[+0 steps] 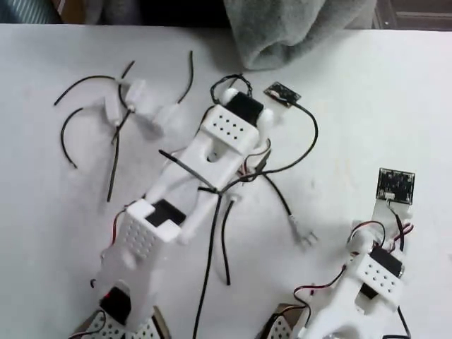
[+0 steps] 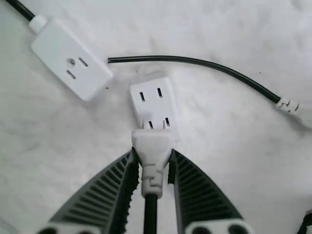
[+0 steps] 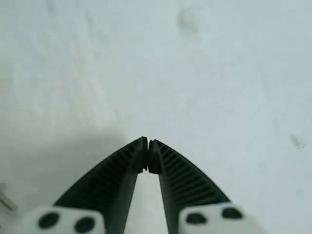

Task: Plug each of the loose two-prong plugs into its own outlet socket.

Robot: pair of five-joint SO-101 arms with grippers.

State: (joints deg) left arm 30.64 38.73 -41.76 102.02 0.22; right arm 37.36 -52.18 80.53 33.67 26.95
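Gripping the white two-prong plug (image 2: 151, 146) by its flanks, the ribbed black fingers (image 2: 119, 183) of the left gripper (image 2: 152, 157) stood narrow, closed on the plug body with its black cord running back between them. The plug's nose met the near edge of a white two-outlet adapter (image 2: 152, 100) at the centre of the left wrist frame. The nearer pair of slots showed dark just ahead of it, so I judged the prongs not seated; whether they had begun to enter I could not tell.

Doing this step well called for lining the prongs up square with that slot pair and pressing straight in along their own axis, without twisting. The adapter lay loose on the table and would likely slide away, so a slow push, or a brace from the other arm, seemed wise.

A grounded outlet block (image 2: 72, 59) lay at upper left, apart from the adapter. A black cord (image 2: 204, 63) crossed above toward another plug (image 2: 298, 108) at the right edge. The right gripper (image 3: 147, 157) hung over bare white table (image 3: 219, 73), its fingertips pinched together on nothing. In the high view a loose plug (image 1: 305, 238) lay right of centre, prongs bare.
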